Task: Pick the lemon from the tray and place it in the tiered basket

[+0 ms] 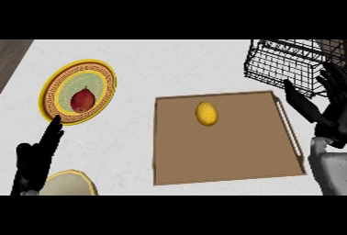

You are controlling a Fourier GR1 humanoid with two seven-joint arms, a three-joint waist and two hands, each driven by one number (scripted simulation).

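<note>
While nothing is grasped yet, scene left to right:

left hand point(37, 158): near-left corner, fingers straight and pointing up, holding nothing. Resting, its fingertip just short of the plate's near rim.

plate point(55, 85): far left, gold-rimmed, with a dark red fruit point(82, 100) on it. Not part of the task.

pale dish point(71, 182): near-left edge, only partly in view, just right of the left hand.

tray point(224, 156): brown, centre-right, handle slots along its right wall.

lemon point(207, 114): lying on the tray floor in the far half, roughly mid-width, apart from every wall. Long axis runs near-to-far, so its narrow sides face left and right.

right hand point(318, 108): right edge, fingers spread and relaxed, holding nothing. Sits just outside the tray's far-right corner, close under the basket.

tiered basket point(284, 64): black wire, far-right corner, just beyond the tray's far-right corner.

key relation: lemon lies left of the right hand, at about the same depth or slightly nearer. Right hand is clearly the closer one; left hand is well apart, beyond the tray's left wall.

next move (judgement): right hand goes left over the tray wall and down, fingers straddling the lemon's short width.

risk (judgement): a round fruit may roll on the flat tray floor if nudged off-centre.
</note>
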